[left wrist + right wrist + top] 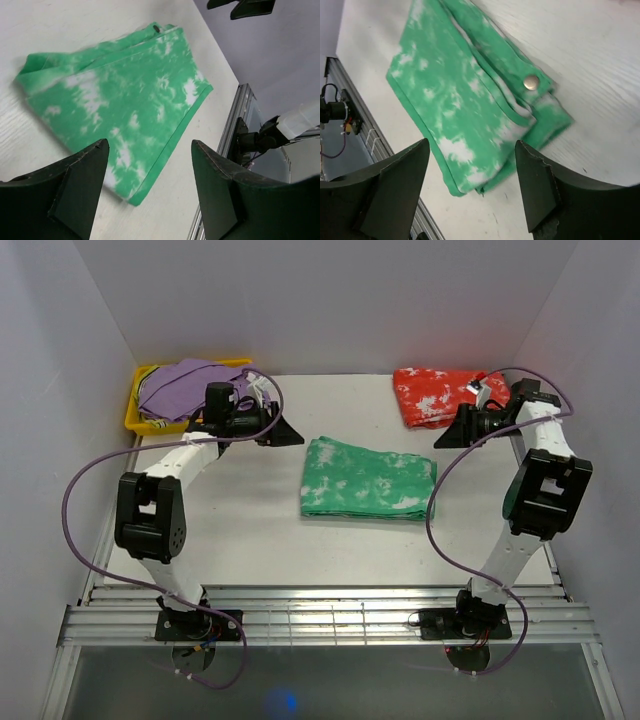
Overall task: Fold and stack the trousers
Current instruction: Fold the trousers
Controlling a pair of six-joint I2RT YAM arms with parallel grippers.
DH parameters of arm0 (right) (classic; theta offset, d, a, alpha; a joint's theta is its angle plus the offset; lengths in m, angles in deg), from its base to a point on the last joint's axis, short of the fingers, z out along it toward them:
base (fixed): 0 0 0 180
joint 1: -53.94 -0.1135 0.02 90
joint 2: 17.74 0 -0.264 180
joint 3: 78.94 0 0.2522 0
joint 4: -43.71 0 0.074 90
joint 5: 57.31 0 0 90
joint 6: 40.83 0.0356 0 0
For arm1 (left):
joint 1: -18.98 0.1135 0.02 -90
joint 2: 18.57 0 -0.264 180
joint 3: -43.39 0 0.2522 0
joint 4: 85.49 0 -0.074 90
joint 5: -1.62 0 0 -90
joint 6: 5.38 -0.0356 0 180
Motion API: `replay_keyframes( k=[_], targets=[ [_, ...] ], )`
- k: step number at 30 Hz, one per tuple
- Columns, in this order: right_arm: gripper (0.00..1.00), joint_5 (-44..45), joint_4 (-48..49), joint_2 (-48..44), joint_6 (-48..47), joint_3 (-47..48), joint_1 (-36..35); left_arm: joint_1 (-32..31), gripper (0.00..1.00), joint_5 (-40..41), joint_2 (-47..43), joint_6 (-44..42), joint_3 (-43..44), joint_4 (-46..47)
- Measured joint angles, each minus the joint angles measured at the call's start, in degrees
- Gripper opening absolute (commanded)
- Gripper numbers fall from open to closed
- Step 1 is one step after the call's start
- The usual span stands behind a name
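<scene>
The green tie-dye trousers (367, 478) lie folded flat in the middle of the table; they also show in the left wrist view (120, 100) and the right wrist view (470, 95). The red-orange trousers (436, 395) lie folded at the back right. My left gripper (292, 430) is open and empty, above the table to the left of the green pair. My right gripper (446, 438) is open and empty, just right of the green pair and in front of the red-orange pair.
A yellow bin (138, 410) at the back left holds a plain purple garment (185, 385). White walls close in the table on three sides. A metal rail (330, 615) runs along the near edge by the arm bases.
</scene>
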Motion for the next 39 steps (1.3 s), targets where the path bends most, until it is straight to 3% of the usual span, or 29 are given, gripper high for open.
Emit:
replay_keyframes(
  k=[4, 8, 15, 21, 26, 33, 39],
  targets=[
    [0.85, -5.84, 0.92, 0.90, 1.29, -0.28, -5.95, -3.45, 0.77, -0.96, 4.90, 6.54, 0.90, 9.64],
    [0.86, -9.86, 5.20, 5.49, 4.28, -4.48, -11.17, -5.62, 0.77, -1.60, 17.16, 15.80, 4.70, 19.32],
    [0.85, -13.18, 14.32, 15.12, 12.70, -7.06, -11.23, -5.01, 0.76, -3.28, 34.34, 32.28, 8.70, 32.54],
    [0.85, -14.95, 14.49, 16.17, 12.81, -5.84, -10.93, -4.24, 0.76, -2.27, 33.53, 34.29, 6.86, 36.72],
    [0.81, -12.11, 9.64, 11.02, 6.97, -6.78, -11.04, -3.17, 0.76, -2.73, 25.18, 26.88, 2.58, 29.51],
    [0.70, -11.28, 1.40, -4.52, -2.34, -19.21, -10.88, -5.18, 0.74, -5.05, 1.90, 20.28, -10.58, 25.40],
    [0.66, -10.75, 1.20, 1.44, -5.62, -30.05, -10.78, -9.53, 0.72, -5.68, 3.13, 18.49, -16.48, 24.59]
  ],
)
